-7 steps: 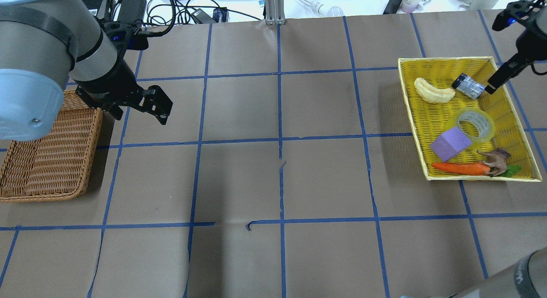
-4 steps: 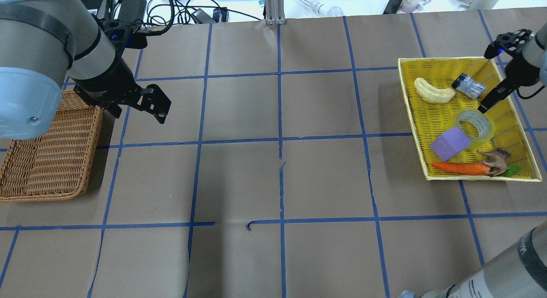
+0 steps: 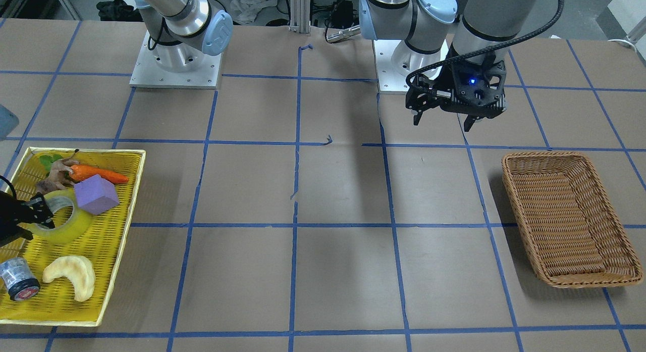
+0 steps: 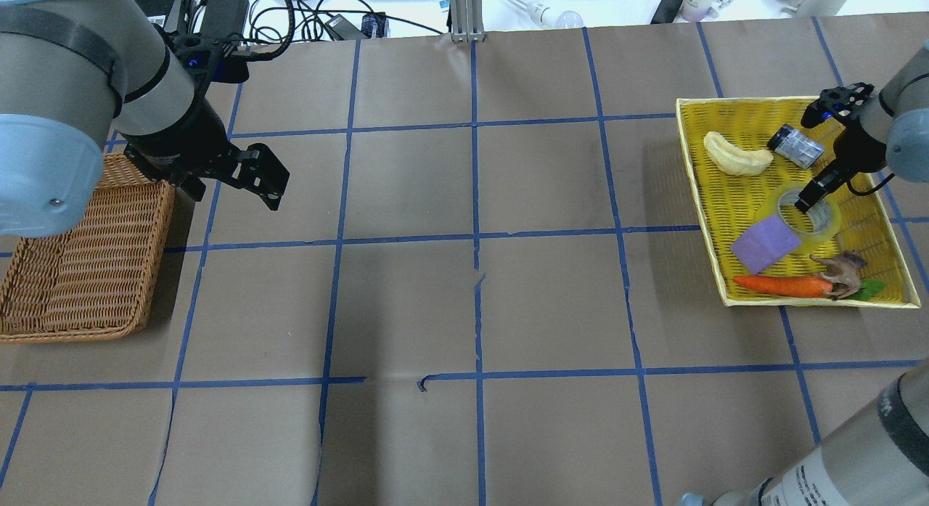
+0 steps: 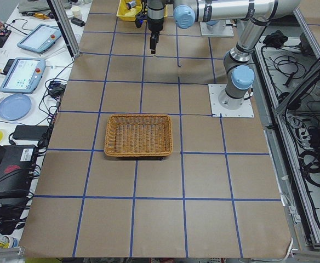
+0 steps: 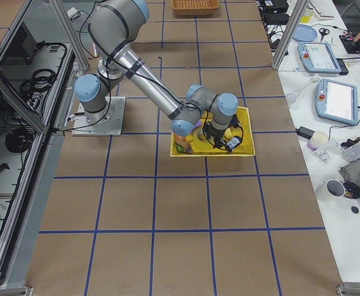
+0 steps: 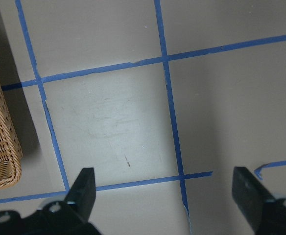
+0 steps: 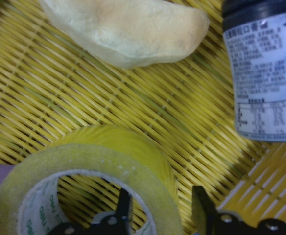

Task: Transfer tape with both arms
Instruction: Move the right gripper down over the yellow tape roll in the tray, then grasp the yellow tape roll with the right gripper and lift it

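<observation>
The tape is a yellow translucent ring with a whitish core. It lies flat in the yellow tray, against a purple block. My right gripper is low over it and closing. In the right wrist view one finger is inside the ring and the other is outside, with the tape's wall between them. The tape and right gripper also show in the front view. My left gripper is open and empty above the table, beside the wicker basket.
The tray also holds a pale banana-shaped piece, a small labelled bottle with a dark lid, a carrot and a brown toy animal. The bottle and the banana piece lie just beyond the tape.
My right gripper has moved down onto the tape. The tape has not moved. The left arm has barely moved.
</observation>
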`<state>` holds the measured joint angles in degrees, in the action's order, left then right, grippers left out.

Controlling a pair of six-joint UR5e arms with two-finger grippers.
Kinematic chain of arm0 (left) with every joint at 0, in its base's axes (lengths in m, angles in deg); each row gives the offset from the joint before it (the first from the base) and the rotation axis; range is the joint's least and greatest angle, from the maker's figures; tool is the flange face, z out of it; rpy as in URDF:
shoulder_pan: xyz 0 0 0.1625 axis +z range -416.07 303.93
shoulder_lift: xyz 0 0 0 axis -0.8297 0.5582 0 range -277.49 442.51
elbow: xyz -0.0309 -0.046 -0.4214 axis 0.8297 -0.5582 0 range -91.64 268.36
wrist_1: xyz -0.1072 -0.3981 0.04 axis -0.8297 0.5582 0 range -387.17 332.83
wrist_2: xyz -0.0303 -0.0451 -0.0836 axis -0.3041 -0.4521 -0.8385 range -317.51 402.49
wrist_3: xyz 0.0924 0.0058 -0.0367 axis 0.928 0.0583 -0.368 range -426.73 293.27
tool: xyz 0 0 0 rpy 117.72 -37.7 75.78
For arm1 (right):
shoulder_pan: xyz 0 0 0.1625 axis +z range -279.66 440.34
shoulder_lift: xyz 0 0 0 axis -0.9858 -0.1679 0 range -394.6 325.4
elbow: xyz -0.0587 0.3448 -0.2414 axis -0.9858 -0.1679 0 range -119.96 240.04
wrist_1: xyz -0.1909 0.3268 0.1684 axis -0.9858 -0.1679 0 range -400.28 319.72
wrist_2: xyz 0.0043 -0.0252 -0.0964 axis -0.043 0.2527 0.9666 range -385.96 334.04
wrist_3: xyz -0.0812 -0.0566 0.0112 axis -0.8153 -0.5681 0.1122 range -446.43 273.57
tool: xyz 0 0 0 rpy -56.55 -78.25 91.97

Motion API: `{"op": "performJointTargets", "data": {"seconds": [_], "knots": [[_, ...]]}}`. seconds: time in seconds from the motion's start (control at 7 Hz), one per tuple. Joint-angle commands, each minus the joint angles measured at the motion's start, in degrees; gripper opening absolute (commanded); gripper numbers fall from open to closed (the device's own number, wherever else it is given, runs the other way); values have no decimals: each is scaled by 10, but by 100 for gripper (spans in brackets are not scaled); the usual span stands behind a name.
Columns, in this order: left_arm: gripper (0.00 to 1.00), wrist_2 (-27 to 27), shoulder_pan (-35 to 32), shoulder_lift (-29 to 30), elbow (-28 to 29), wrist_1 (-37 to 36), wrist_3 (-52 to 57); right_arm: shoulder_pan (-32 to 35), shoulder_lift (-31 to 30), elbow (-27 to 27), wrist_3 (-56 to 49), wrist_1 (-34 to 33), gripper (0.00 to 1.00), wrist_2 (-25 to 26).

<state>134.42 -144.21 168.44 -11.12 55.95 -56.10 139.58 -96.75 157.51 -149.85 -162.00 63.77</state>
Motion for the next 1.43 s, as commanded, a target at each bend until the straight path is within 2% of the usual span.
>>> {"op": "performJointTargets", "data": {"seconds": [0.0,0.14,0.57,0.86,1.0,1.14,1.29], "knots": [[100,0,0,0,0,-1,0,0,-5,-6,6,3,0,0],[100,0,0,0,0,-1,0,0,-10,-11,7,6,0,0],[100,0,0,-1,-1,0,0,31,-31,-95,28,35,0,-2],[100,-1,1,3,-2,-1,0,125,-37,-131,103,61,0,-8],[100,0,1,2,-3,-1,0,187,-23,-139,225,60,0,-42],[100,-1,1,2,-3,-1,0,250,2,-151,325,50,0,-42],[100,0,1,-1,-4,-1,0,300,40,-186,405,51,0,-43]]}}
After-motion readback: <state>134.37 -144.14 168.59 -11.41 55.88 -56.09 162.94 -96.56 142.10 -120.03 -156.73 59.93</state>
